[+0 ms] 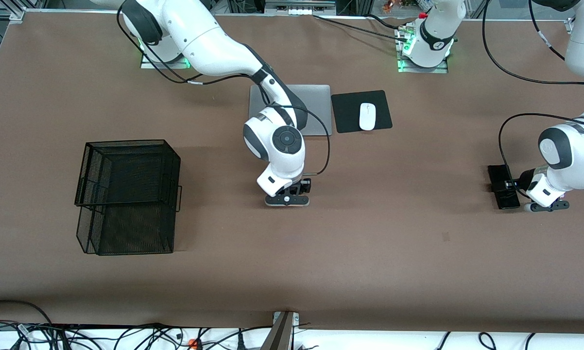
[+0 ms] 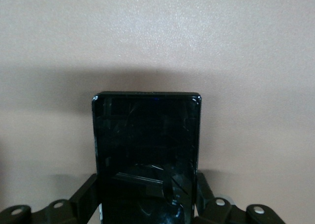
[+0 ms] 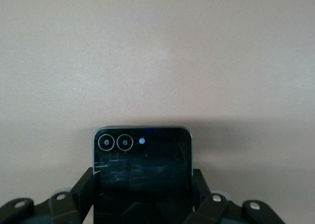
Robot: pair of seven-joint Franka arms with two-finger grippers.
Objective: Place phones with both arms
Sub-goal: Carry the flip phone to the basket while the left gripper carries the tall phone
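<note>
My right gripper [image 1: 287, 200] is down at the table's middle, shut on a small squarish phone [image 3: 142, 160] with a dark glass face, two camera rings and a pale rim; only its pale edge [image 1: 287, 204] shows in the front view. The right gripper's fingers [image 3: 84, 187] press its two sides. My left gripper [image 1: 511, 184] is at the left arm's end of the table, closing across the long slim black slab phone [image 1: 498, 175], which lies flat on the table. The slab also shows in the left wrist view [image 2: 147, 135], between the fingers [image 2: 87, 189]. A third phone is out of view.
A black wire-mesh basket [image 1: 129, 170] stands toward the right arm's end of the table. A grey laptop [image 1: 316, 107] lies near the robots' bases, partly under the right arm. Beside it a white mouse [image 1: 367, 116] rests on a black pad [image 1: 348, 109].
</note>
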